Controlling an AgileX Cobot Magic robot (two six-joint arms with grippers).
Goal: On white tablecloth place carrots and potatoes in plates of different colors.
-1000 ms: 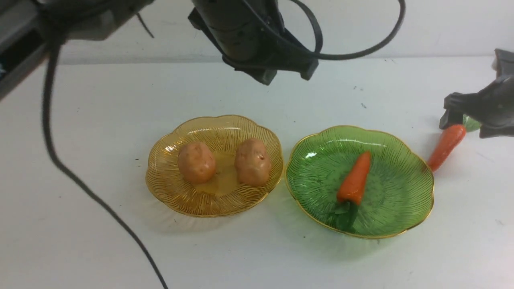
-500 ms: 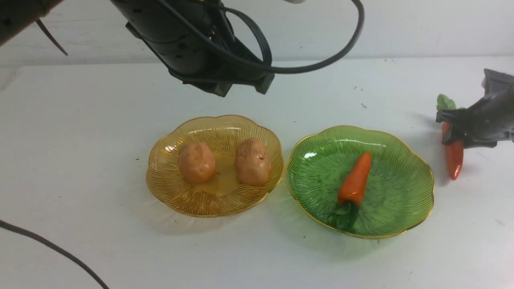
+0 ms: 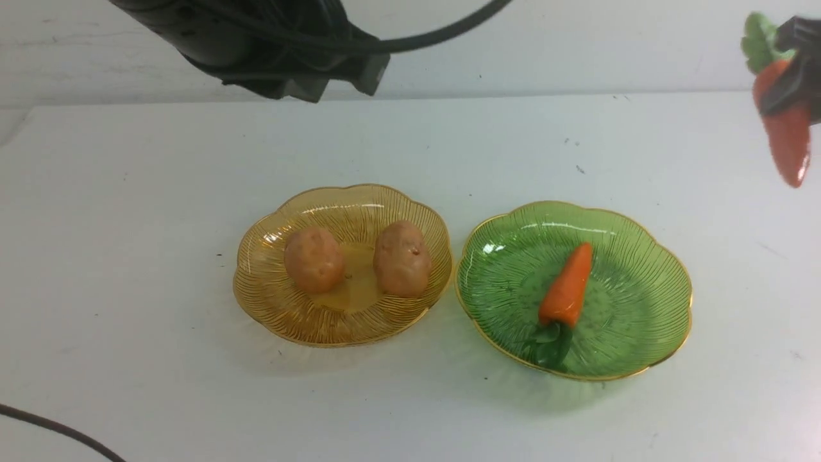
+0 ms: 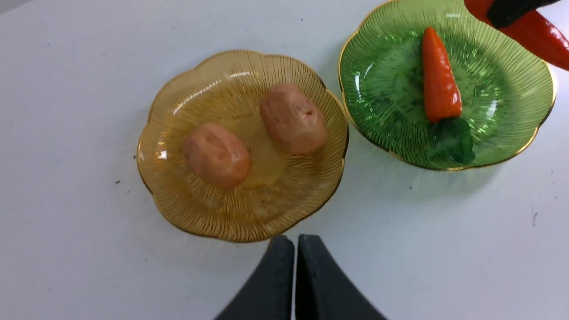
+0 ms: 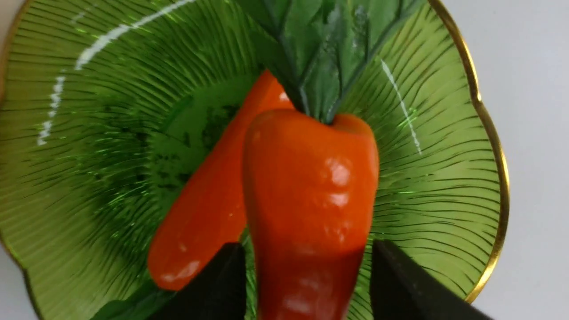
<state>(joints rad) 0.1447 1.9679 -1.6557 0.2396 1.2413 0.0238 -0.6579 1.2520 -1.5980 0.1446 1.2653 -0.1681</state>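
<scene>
Your right end effector (image 5: 306,289) grips a carrot (image 5: 311,186) near its leafy end, tip hanging down, clear of the white tablecloth (image 3: 128,256). Below and beyond its tips lies the green plate (image 3: 641,256), with the second carrot (image 3: 567,285) in it. Your left end effector (image 4: 295,253) is pinched closed and empty. Just ahead of it sits the amber plate (image 3: 282,308), holding both potatoes (image 3: 314,260).

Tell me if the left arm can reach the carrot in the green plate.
Probably yes: that carrot lies uncovered, though the left gripper is shut and the right gripper, holding the second carrot, hangs above the green plate.
</scene>
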